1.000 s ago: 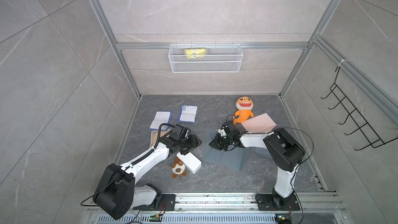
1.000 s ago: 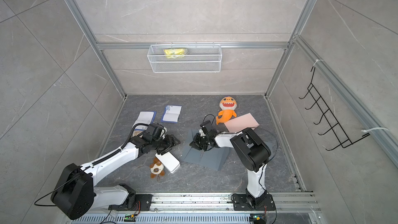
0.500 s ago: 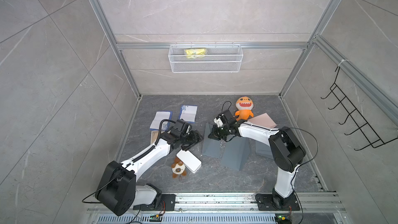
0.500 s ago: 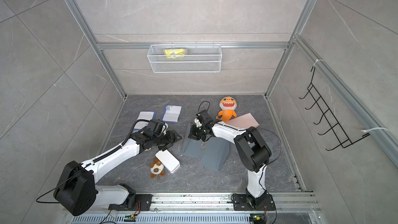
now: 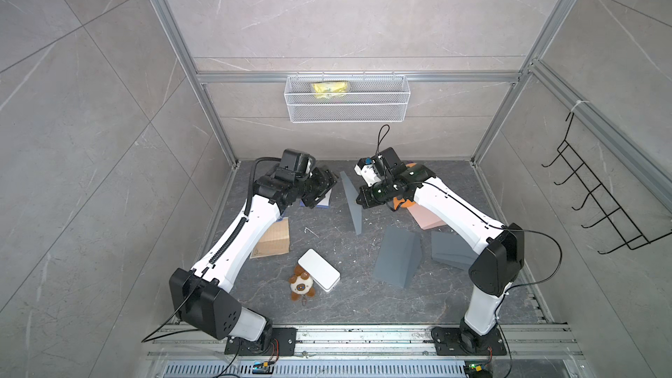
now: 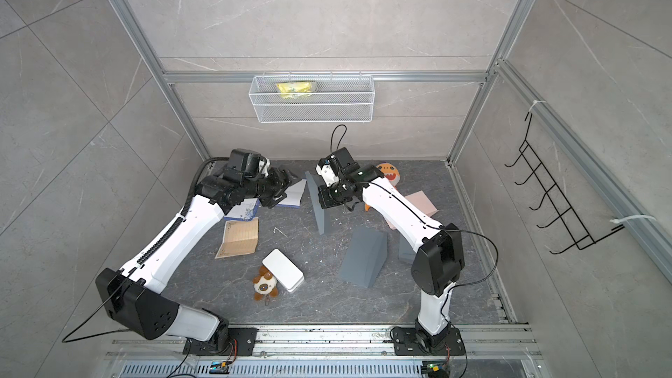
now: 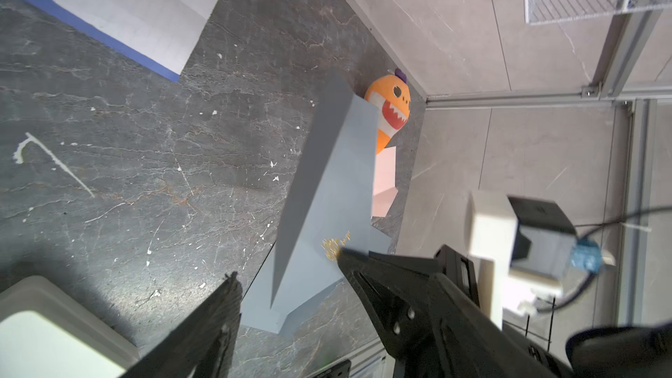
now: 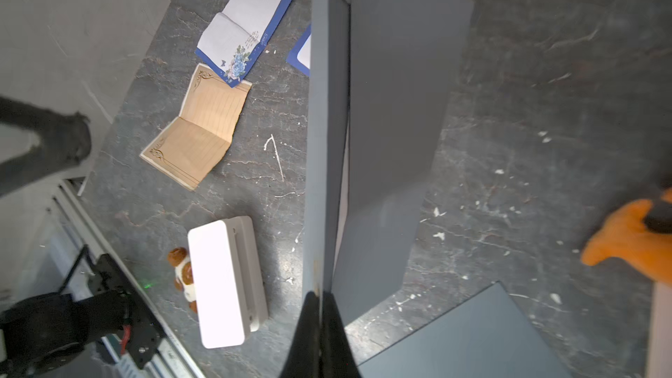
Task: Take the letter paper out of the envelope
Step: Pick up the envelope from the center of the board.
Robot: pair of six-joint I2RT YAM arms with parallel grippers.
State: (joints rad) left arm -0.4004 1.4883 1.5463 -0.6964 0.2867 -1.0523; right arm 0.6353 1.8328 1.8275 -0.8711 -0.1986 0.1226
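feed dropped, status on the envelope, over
Right gripper shut on grey envelope, held up on edge. Left gripper open, facing it. No paper out yet. Orange plush behind right arm.

Top views high overhead, whole floor below — wrist views close, the envelope common to both

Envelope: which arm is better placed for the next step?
Left. The right jaws are shut on the envelope, holding it on edge; the left jaws are open, empty and facing it.
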